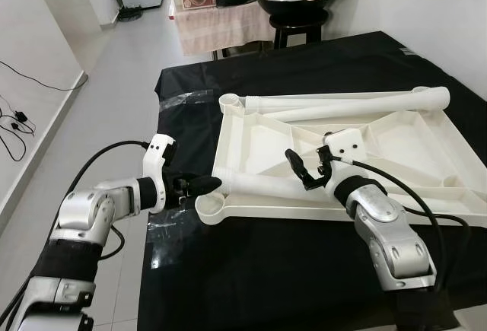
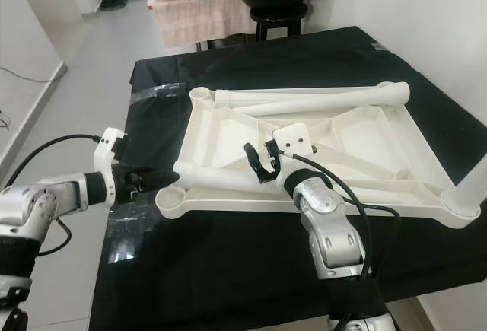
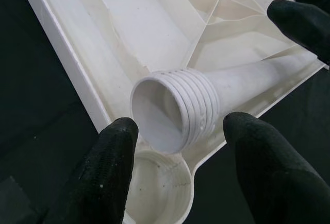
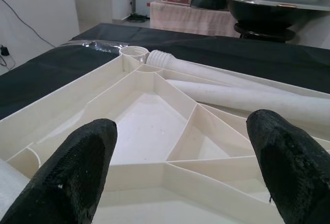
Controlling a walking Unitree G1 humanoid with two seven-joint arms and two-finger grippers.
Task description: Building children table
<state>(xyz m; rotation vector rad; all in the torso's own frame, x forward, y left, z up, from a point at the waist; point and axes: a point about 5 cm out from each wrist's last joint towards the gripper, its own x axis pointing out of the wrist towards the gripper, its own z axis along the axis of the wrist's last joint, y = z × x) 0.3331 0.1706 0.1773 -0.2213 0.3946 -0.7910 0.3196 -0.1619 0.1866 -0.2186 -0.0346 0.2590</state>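
Tabletop (image 1: 251, 129): one, upside down on black table (image 1: 304, 270) | Legs: three loose, near leg (image 3: 206, 105) at corner socket (image 3: 154, 188) | Left gripper (image 3: 178, 175): wide, straddling its threaded end | Right gripper (image 4: 178, 172): wide, empty, over ribs | Stool (image 1: 297, 27) behind.

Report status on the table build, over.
Left gripper open at threaded leg end, above corner socket. Right gripper open over tabletop. Nothing blocking.
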